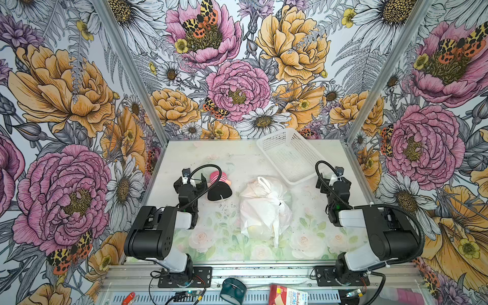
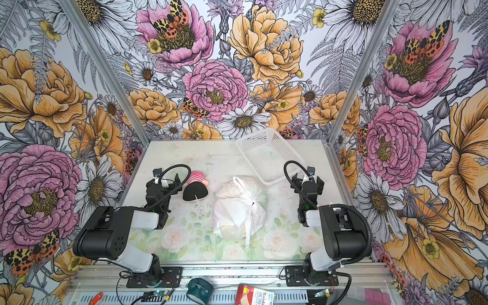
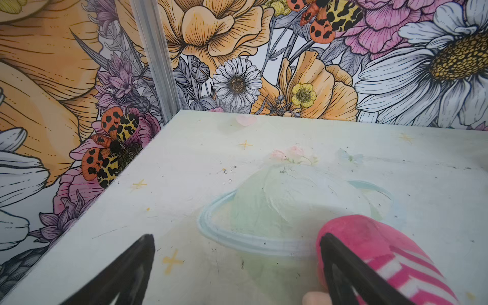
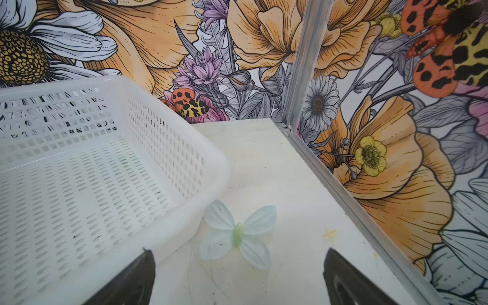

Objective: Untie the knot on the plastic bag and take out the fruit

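The plastic bag (image 1: 264, 211) (image 2: 239, 211) lies crumpled in the middle of the table, white and translucent. Its handles gather into the knot (image 1: 276, 202) (image 2: 250, 202) on its right side. A faint yellow shape of fruit (image 1: 253, 228) shows through the film near the bag's front; the other fruit is hidden inside. My left gripper (image 1: 190, 181) (image 2: 165, 182) (image 3: 236, 237) stands open left of the bag, holding nothing. My right gripper (image 1: 335, 182) (image 2: 307, 182) (image 4: 239, 252) is open to the bag's right, over bare table beside the basket.
A pink-and-white striped object with a black part (image 1: 219, 184) (image 3: 369, 245) lies between the left gripper and the bag, close against one left finger. A white perforated basket (image 1: 274, 138) (image 4: 169, 118) stands empty at the back right. Patterned walls enclose three sides.
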### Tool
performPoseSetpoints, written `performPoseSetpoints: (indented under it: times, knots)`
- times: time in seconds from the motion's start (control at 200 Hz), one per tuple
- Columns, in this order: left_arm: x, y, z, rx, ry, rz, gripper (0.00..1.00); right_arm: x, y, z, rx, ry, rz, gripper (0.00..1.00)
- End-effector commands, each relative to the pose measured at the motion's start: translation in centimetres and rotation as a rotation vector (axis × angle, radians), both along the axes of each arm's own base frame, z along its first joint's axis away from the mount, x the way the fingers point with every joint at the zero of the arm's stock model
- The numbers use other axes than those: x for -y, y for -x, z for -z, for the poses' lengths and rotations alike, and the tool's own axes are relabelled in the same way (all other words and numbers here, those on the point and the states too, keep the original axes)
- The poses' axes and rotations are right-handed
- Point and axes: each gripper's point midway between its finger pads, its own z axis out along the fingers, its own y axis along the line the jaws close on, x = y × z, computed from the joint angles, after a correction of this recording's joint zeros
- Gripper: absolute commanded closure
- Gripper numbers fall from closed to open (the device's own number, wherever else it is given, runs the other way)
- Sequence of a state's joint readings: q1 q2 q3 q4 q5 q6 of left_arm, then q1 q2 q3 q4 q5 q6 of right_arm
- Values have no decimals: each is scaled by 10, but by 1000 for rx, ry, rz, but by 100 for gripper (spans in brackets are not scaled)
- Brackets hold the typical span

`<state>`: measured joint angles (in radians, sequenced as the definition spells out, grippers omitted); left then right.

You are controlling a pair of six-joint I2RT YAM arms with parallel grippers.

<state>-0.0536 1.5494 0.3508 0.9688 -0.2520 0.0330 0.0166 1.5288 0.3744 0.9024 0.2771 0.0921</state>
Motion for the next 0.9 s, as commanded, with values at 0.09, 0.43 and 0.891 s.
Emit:
performPoseSetpoints:
  times: [0.09, 0.43, 0.891]
  knots:
    - [-1, -3, -5, 15, 8, 11, 1, 0, 1, 1, 7, -2, 11, 1]
    - [0, -3, -5, 15, 7, 12, 1, 0, 1, 1, 7, -2, 9, 1]
    - [0, -4, -4, 8, 10, 18, 1, 15, 32, -37, 105, 2, 131, 1]
